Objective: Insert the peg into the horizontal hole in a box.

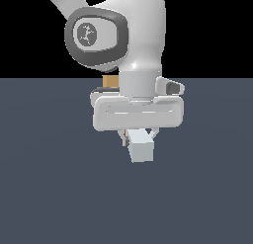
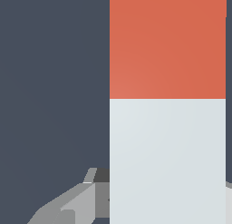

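Under the arm's hand, mid-scene: the peg [image 1: 142, 150] sits in the gripper [image 1: 140, 137], raised above the dark blue-grey floor [image 1: 49, 188].
Peg, exterior view: the pale grey-white square end faces the camera, so the bar looks foreshortened; a sliver of orange-red shows just behind it near the fingers.
Peg, wrist view: the peg [image 2: 167, 128] fills much of the picture, one stretch pale grey-white and the other orange-red, the two meeting in a straight line.
Jaws: closed narrowly onto the peg, one finger on each side of the bar; a grey finger [image 2: 68, 205] shows beside the pale section in the wrist view.
Arm: the white Panda arm [image 1: 138, 30] comes down from above, with the broad white hand body level just over the peg.
Box: a small tan-brown patch [image 1: 110, 80] peeks out behind the wrist, well back from the peg; most of it is hidden by the arm.
Hole: hidden, cannot be seen in either view.
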Controlling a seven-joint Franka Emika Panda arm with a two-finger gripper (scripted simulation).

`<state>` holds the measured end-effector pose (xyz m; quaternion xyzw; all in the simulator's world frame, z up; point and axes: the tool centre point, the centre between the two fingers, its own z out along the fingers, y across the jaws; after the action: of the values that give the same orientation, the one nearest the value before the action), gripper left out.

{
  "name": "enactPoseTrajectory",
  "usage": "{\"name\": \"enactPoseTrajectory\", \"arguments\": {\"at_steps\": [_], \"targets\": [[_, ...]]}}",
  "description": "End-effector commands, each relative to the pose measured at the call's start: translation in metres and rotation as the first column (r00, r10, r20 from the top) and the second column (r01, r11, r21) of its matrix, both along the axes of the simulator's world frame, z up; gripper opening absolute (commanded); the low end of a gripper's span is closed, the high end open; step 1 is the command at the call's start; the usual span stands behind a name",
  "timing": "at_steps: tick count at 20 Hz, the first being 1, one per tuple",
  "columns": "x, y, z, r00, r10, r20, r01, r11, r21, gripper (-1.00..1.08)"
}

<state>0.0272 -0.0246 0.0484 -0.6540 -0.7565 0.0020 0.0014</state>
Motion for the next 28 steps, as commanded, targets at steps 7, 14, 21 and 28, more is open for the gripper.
{"name": "enactPoseTrajectory", "arguments": {"at_steps": [7,14,21,28], "targets": [[0.020,0.109,0.032,0.996,0.088,0.005,-0.088,0.996,0.000,-1.00],[0.025,0.146,0.042,0.993,0.117,0.005,-0.117,0.993,0.001,-1.00],[0.024,0.147,0.040,0.993,0.119,0.001,-0.119,0.993,0.001,-1.00],[0.029,0.150,0.045,0.992,0.124,0.007,-0.124,0.992,0.002,-1.00]]}}
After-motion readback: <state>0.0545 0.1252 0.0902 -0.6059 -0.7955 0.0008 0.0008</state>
